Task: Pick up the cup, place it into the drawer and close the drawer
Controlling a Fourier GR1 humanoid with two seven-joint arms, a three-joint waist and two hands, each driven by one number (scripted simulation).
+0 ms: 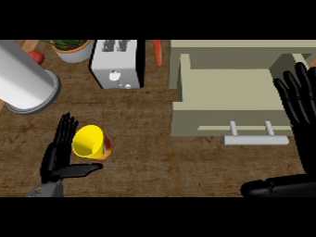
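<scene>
The yellow cup (91,142) lies on the desk (160,157) at the near left, just beside the open left hand (59,152), not yet grasped. The drawer (232,99) stands open at the right, the open right hand (304,104) over its right side. Every step is left.

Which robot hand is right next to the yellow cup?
The left hand, at the view's lower left beside the yellow cup. The right hand is far away, by the open drawer.
</scene>
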